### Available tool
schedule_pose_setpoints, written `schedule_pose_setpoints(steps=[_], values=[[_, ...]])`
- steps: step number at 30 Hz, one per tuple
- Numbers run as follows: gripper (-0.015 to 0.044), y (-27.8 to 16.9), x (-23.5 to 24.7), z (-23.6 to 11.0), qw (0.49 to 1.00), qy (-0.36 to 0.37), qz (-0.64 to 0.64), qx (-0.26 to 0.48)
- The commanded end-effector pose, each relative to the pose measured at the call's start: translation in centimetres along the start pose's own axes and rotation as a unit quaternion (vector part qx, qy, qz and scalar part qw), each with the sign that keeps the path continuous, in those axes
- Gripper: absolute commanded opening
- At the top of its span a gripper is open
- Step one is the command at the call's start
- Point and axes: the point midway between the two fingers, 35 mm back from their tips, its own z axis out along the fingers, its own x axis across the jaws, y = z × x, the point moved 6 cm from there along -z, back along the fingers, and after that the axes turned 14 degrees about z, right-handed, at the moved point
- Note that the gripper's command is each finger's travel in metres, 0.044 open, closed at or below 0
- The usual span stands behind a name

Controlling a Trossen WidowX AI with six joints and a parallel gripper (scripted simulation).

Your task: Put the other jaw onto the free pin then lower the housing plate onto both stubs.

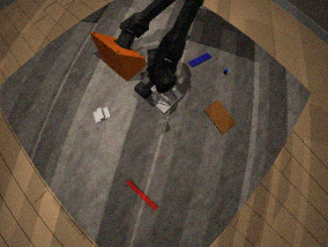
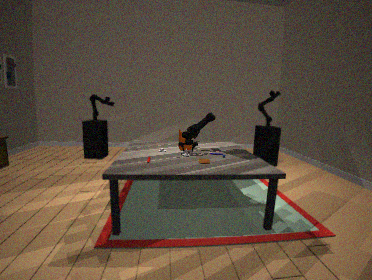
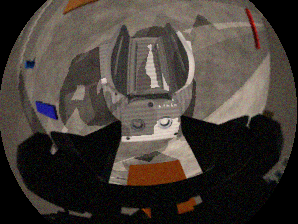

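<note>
In the wrist view two long grey jaws stand side by side, the left jaw (image 3: 120,60) and the right jaw (image 3: 176,62), with a ribbed grey channel between them. At their near end is the grey housing plate (image 3: 151,114), with two round features and small marks. My gripper (image 3: 150,120) (image 1: 154,91) is shut on this plate, its black fingers at the left and right edges. A pale base (image 1: 164,108) shows under the hand. The gear teeth and pins are hidden, and I cannot tell whether the plate touches the stubs.
A large orange block (image 1: 119,57) (image 3: 155,172) stands close to the hand. A small white piece (image 1: 98,116), a flat orange block (image 1: 220,116), a blue bar (image 1: 200,60) (image 3: 47,110), a small blue item (image 1: 226,71) and a red bar (image 1: 142,194) (image 3: 253,29) lie around.
</note>
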Motion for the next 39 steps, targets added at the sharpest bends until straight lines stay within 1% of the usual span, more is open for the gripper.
schedule_pose_setpoints(steps=[1,14,23,39], values=[[0.0351,-0.06,-0.05,0.08,1.000,-0.002,0.001,0.001],[0.0351,-0.06,-0.05,0.07,1.000,-0.002,0.001,0.001],[0.0351,-0.05,-0.05,-0.52,1.000,-0.002,0.001,0.001],[0.0351,0.03,-0.04,-0.14,1.000,-0.002,0.001,0.001]])
